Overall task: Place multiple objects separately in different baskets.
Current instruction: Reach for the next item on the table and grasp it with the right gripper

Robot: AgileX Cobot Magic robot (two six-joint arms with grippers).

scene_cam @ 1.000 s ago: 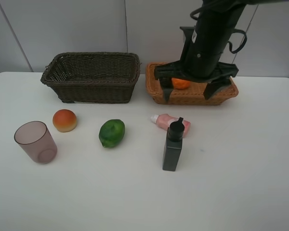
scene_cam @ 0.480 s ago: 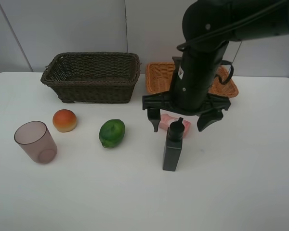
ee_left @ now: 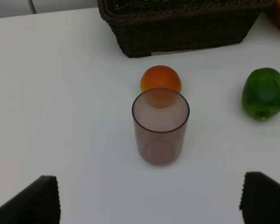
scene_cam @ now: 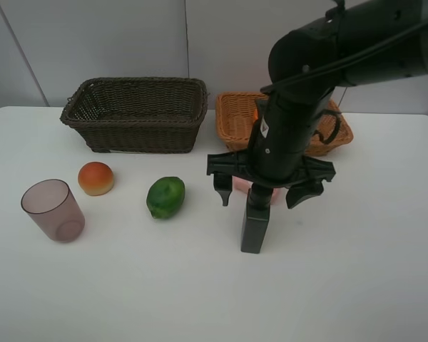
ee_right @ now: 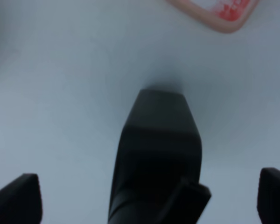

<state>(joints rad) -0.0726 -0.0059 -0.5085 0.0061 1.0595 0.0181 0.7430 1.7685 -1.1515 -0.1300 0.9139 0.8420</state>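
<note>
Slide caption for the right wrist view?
Open right hand poised with a fingertip on either side of the upright black bottle, pink bottle lying close by on the white table.

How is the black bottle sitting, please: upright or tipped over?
Upright: the black bottle stands on its base on the table, its top beneath the right gripper, whose jaws stand open.

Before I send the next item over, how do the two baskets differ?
Colour: the dark brown basket is almost black, while the light basket is orange-tan.
Depth: the dark brown basket has taller walls, and the light basket is shallower.
View: the dark brown basket shows whole, but the right arm covers much of the light basket.
Both are rectangular woven wicker, side by side at the back of the table.
</note>
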